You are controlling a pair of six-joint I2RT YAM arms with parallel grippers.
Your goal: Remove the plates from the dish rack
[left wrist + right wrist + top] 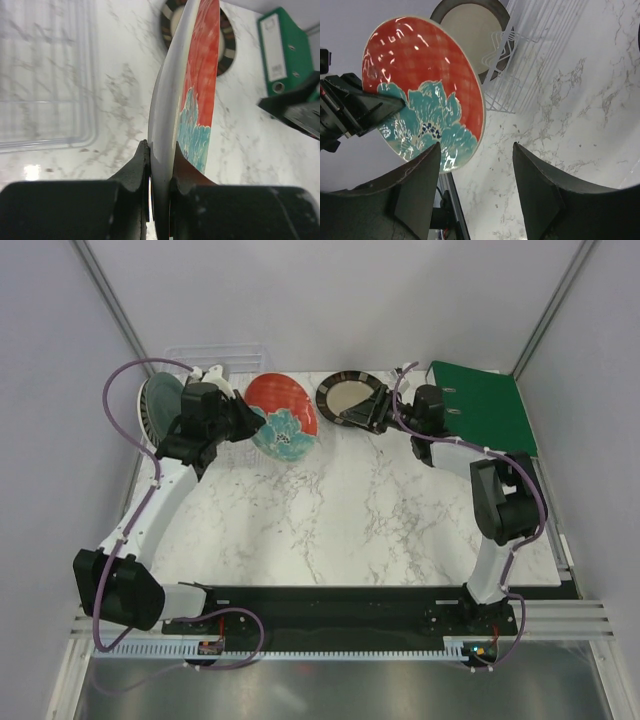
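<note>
My left gripper [252,425] is shut on the rim of the red plate with teal flowers [282,418] and holds it on edge above the table, right of the clear dish rack [215,358]. The left wrist view shows both jaws pinching that plate [200,75], my left gripper [160,150] at its lower rim. Plates still stand in the rack, a greenish one [160,403] in front; the right wrist view shows a cream, dark-rimmed one [470,35] there. A plate with a black striped rim [350,397] lies on the table. My right gripper [374,412] is open and empty beside it.
A green ring binder [485,405] lies at the back right, just behind the right arm; it also shows in the left wrist view [280,55]. The rack [50,100] sits against the back left corner. White walls close in the table.
</note>
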